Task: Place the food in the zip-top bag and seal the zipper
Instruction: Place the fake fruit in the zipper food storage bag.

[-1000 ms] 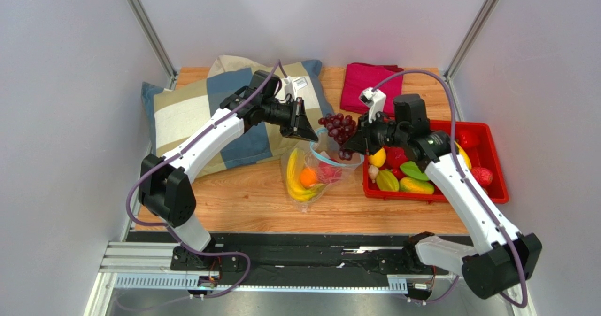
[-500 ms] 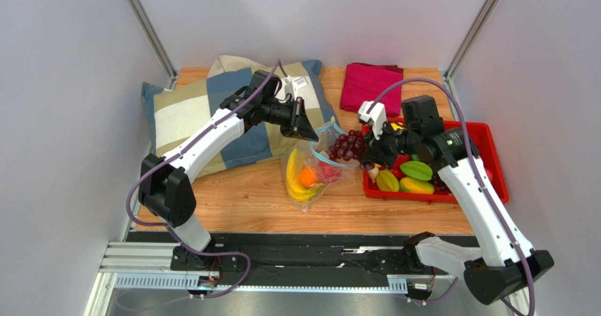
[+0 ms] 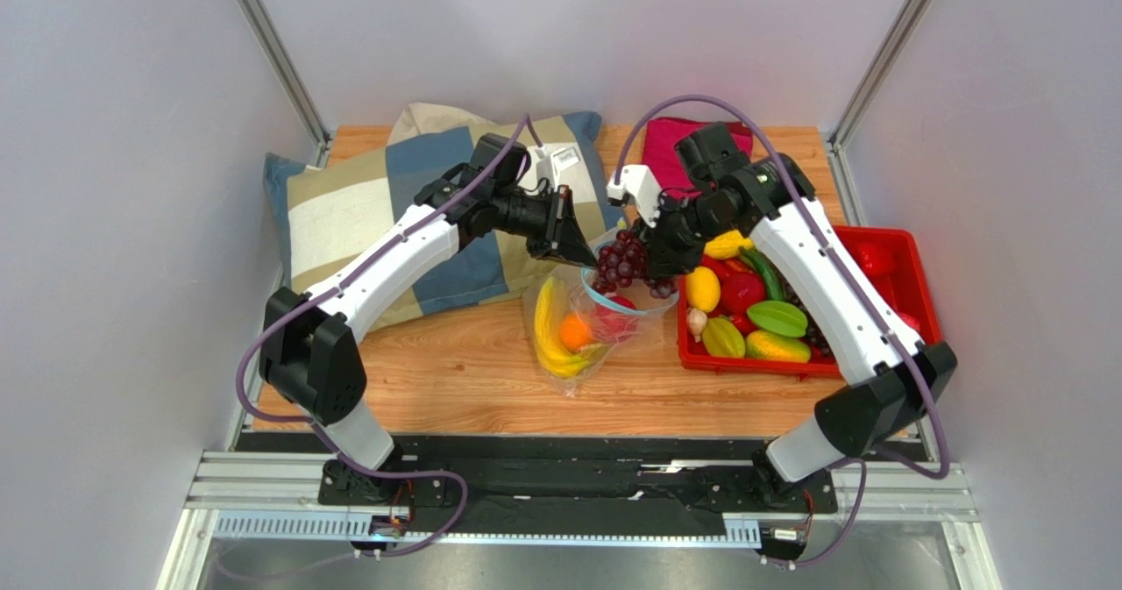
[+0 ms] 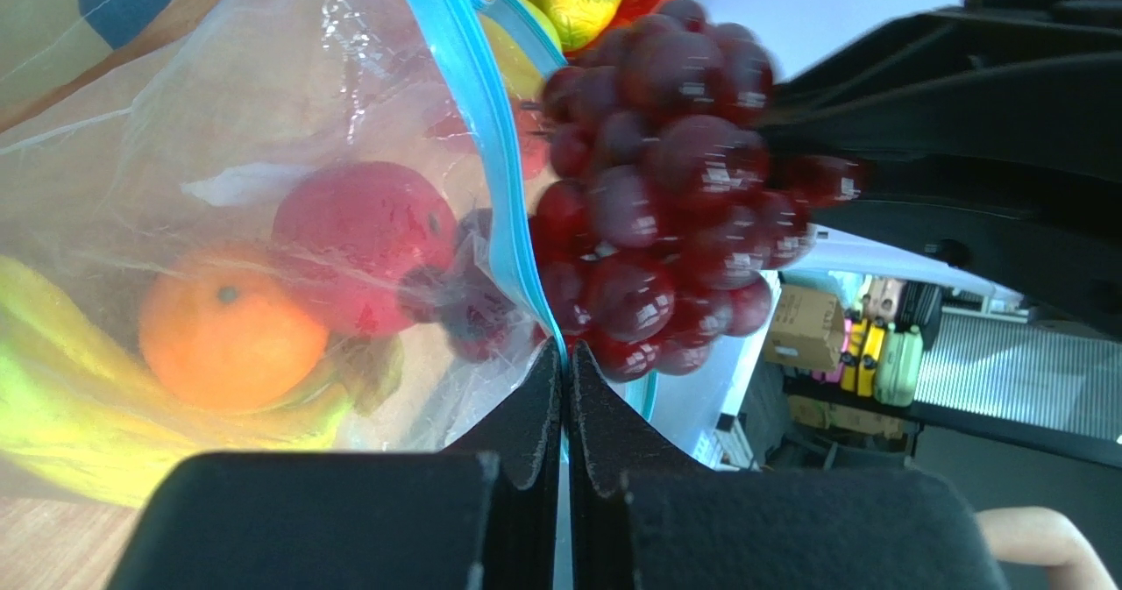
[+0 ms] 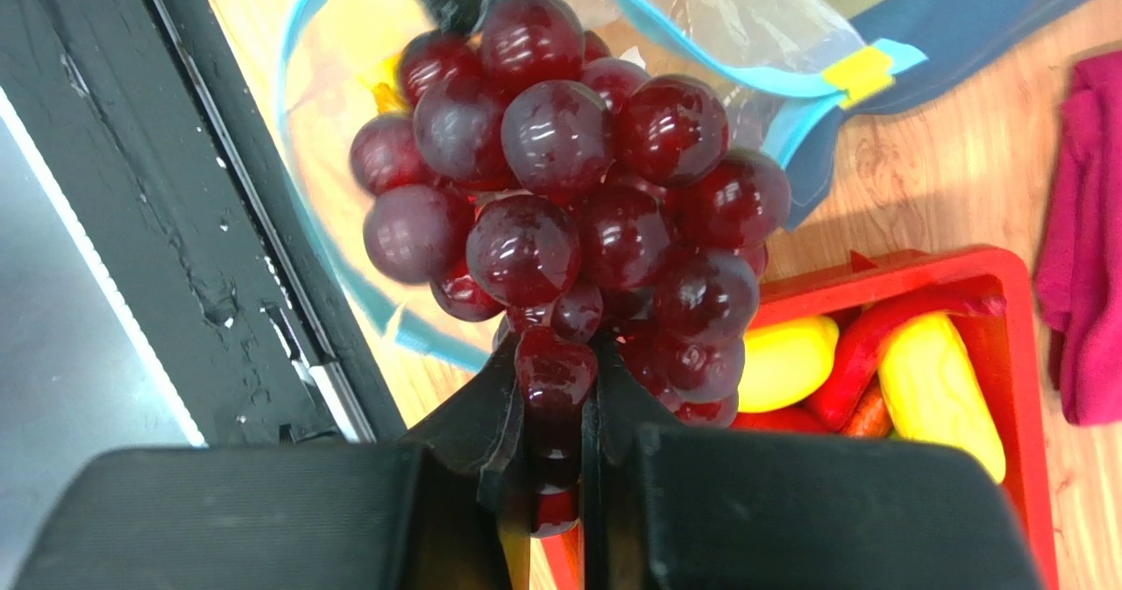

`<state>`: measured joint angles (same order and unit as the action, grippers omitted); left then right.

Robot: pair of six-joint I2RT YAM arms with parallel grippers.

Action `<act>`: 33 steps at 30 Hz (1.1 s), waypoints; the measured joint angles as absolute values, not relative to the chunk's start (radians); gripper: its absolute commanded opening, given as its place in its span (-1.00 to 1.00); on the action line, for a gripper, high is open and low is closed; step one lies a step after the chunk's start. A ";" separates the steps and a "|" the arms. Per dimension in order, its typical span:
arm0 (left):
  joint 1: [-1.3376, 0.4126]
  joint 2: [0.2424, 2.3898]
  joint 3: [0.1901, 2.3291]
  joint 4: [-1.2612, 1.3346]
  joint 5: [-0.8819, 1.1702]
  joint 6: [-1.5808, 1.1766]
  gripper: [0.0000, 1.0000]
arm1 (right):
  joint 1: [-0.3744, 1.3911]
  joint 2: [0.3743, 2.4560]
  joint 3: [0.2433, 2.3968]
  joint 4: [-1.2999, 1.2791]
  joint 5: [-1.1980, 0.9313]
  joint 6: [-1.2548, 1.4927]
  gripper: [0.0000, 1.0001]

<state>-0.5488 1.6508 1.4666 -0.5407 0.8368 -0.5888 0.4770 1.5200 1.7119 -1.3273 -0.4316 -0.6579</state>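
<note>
Grapes (image 5: 580, 209), a glossy dark-purple cluster of round beads, hung clamped at the stem end between the black fingers of the right gripper (image 5: 553, 406), at 12 o'clock from its jaws in the wrist view. The zip-top bag (image 4: 250, 104) lay open-mouthed on the wooden table (image 3: 448, 380), and from above the grapes sat at its 1 o'clock, over the mouth. The left gripper (image 4: 566, 386) was clenched tight on the zipper (image 4: 490, 130), a thin teal strip, pinching the mouth edge up at the bag's 11 o'clock. Through the crinkly clear plastic showed a curved yellow banana bunch (image 3: 548, 338), a round orange piece (image 4: 231, 330) and a red apple (image 4: 358, 242). A red plastic tray (image 3: 738, 367) of smooth toy fruit lay at the bag's 3 o'clock.
</note>
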 measured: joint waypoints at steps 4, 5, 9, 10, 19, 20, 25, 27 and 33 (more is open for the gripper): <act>-0.548 1.649 1.467 -0.542 0.837 -0.578 -1.00 | 0.495 1.613 1.784 -1.351 -0.419 -0.663 -1.00; -0.548 1.649 1.467 -0.541 0.837 -0.578 -1.00 | 0.497 1.631 1.796 -1.350 -0.420 -0.663 -1.00; -0.545 1.644 1.456 -0.532 0.839 -0.581 -1.00 | 0.504 1.664 1.804 -1.353 -0.430 -0.654 -1.00; -0.543 1.639 1.448 -0.527 0.840 -0.583 -1.00 | 0.506 1.666 1.799 -1.353 -0.440 -0.649 -1.00; -0.529 1.615 1.417 -0.476 0.852 -0.598 -1.00 | 0.524 1.699 1.756 -1.372 -0.538 -0.548 -0.96; -0.529 1.609 1.411 -0.472 0.854 -0.599 -1.00 | 0.525 1.701 1.753 -1.372 -0.548 -0.533 -0.92; -0.527 1.590 1.398 -0.465 0.862 -0.597 -1.00 | 0.525 1.703 1.753 -1.368 -0.588 -0.455 -0.72; -0.526 1.585 1.392 -0.460 0.864 -0.597 -1.00 | 0.525 1.706 1.753 -1.364 -0.605 -0.427 -0.46; -0.519 1.579 1.374 -0.443 0.882 -0.598 -1.00 | 0.525 1.725 1.753 -1.348 -0.677 -0.347 0.32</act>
<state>-0.5194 1.5795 1.3743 -0.4435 0.8818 -0.5976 0.5255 1.7248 1.7531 -1.3483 -0.6765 -0.3466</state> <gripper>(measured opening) 0.003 0.561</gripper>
